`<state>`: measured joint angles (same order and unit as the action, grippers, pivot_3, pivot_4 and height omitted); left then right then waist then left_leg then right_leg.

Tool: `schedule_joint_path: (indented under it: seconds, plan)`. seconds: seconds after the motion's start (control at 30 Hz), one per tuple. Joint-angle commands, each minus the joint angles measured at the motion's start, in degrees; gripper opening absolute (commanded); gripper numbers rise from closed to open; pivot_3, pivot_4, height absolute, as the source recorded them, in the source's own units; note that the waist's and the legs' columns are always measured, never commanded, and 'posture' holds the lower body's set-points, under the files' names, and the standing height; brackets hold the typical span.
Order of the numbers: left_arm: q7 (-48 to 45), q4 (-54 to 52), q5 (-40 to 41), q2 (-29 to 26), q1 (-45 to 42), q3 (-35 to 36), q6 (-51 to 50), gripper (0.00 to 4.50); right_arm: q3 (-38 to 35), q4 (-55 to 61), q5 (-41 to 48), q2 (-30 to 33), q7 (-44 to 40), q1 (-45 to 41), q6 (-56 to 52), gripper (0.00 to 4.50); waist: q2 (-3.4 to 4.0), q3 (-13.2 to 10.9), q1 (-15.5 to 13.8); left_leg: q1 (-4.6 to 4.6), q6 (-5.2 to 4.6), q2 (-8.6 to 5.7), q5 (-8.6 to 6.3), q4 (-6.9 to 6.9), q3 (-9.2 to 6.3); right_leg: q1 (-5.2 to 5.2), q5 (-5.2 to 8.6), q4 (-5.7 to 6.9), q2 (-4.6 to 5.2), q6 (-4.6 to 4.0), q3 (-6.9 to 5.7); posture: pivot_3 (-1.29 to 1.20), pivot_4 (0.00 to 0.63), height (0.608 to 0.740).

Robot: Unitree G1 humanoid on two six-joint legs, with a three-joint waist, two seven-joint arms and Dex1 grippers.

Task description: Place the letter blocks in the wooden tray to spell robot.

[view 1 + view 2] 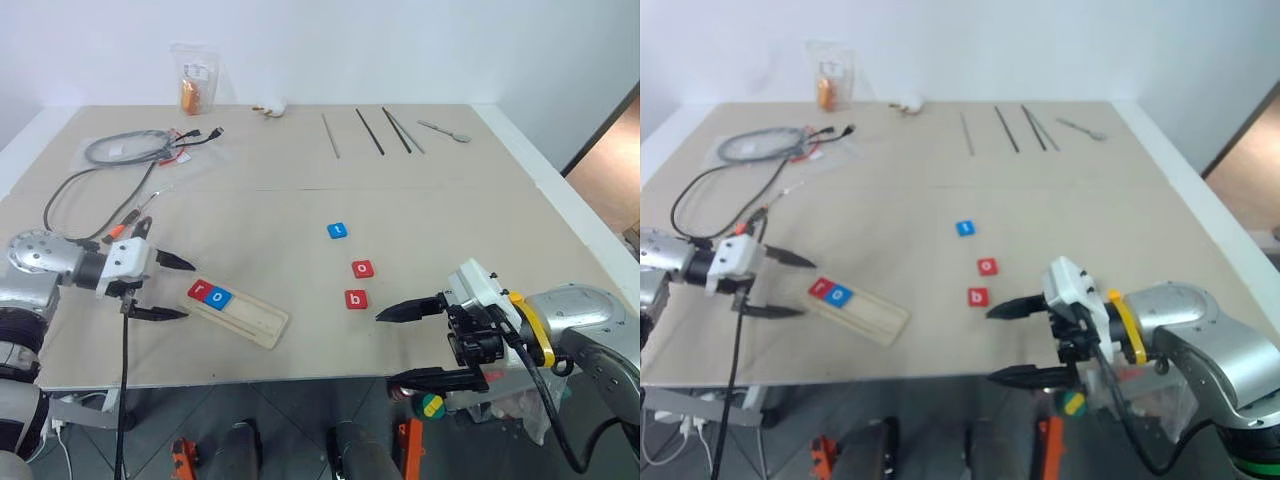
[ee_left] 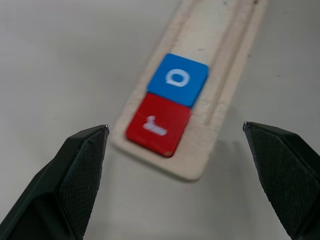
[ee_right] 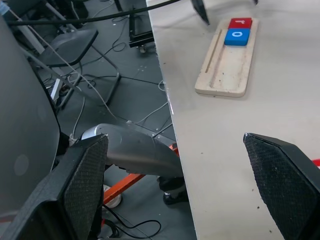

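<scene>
Spelling "robot" stood two letters complete. We found the red r block (image 1: 201, 290) and the blue o block (image 1: 221, 297) seated side by side, touching, at the far-left end of the wooden tray (image 1: 255, 320), which lay at an angle on the table (image 1: 450, 200) close to its front edge; the rest of its groove was bare. Three letter blocks remained loose on the table, to the right of the tray and apart from one another: the red b block (image 1: 356, 299) nearest the front edge, the red o block (image 1: 362, 268) just beyond it, and the blue t block (image 1: 337, 231) farther back. We saw the left gripper (image 1: 170, 288) just beside the filled end of the tray, its jaws spread wide and empty, pointing along the tray. The right gripper (image 1: 405, 345) hung at the table's front edge near the b block, jaws likewise wide apart and gripping nothing. We judged the next step to be collecting the b block, with o and t to follow. Cables (image 1: 125, 148), rods (image 1: 368, 130) and a spoon (image 1: 445, 130) lay at the far side, well apart from the work.
</scene>
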<state>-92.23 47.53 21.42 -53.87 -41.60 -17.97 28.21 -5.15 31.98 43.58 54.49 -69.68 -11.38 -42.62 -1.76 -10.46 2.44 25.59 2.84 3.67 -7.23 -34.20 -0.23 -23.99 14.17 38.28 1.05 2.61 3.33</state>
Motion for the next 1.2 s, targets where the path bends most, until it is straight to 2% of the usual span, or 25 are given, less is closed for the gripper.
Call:
schedule_joint_path:
  seconds: [0.03, 0.17, 0.47, 0.97, 1.2]
  plan:
    - [-0.27, 3.24, 0.77, 0.80, -3.82, -1.52, 2.21, 4.50, -1.71, 2.77, 1.89, 0.40, 1.52, 0.49, -0.24, 4.45, 0.00, 0.00, -0.03, 0.00, 0.00, 0.00, 0.00, -0.03, 0.00, 0.01, -0.02, 0.00, -0.01, -0.01, 0.00, 0.00, 0.150, 0.740]
    - [-0.27, 6.40, -1.88, 2.70, -5.70, -3.69, 3.19, 4.50, -1.70, 3.46, 1.92, 0.71, 2.76, 1.69, 0.08, 4.45, -0.01, 0.01, -0.05, 0.02, -0.01, 0.00, 0.00, -0.15, 0.00, 0.06, -0.05, 0.00, 0.00, 0.03, 0.02, 0.00, 0.150, 0.740]
    - [-0.27, 7.49, -1.16, 4.40, -7.06, -5.46, 2.30, 4.50, -1.80, 3.92, 2.01, 1.19, 4.45, 2.51, 0.30, 4.45, -0.02, 0.00, -0.01, 0.05, -0.01, 0.01, 0.00, -0.17, -0.02, 0.03, -0.08, 0.02, -0.04, 0.08, 0.02, 0.00, 0.150, 0.740]
    - [-0.27, 18.08, -9.07, 8.50, -11.51, -6.28, 7.38, 4.50, -1.52, 4.88, 3.71, 1.19, 5.82, 1.80, -0.41, 4.45, 0.00, 0.02, -0.40, -0.18, -0.17, 0.00, 0.11, -0.25, -0.01, 0.28, -0.39, 0.01, 0.01, 0.05, 0.02, 0.00, 0.150, 0.740]
    - [-0.27, 20.62, -9.43, 10.07, -14.90, -5.55, 2.11, 4.50, -2.99, 6.15, 7.34, 1.16, 7.05, 1.73, -2.16, 4.45, 0.00, 0.02, -0.41, -0.36, -0.18, -0.02, 0.11, -0.25, 0.00, 0.48, -0.50, 0.00, 0.16, -0.07, -0.13, 0.00, 0.150, 0.740]
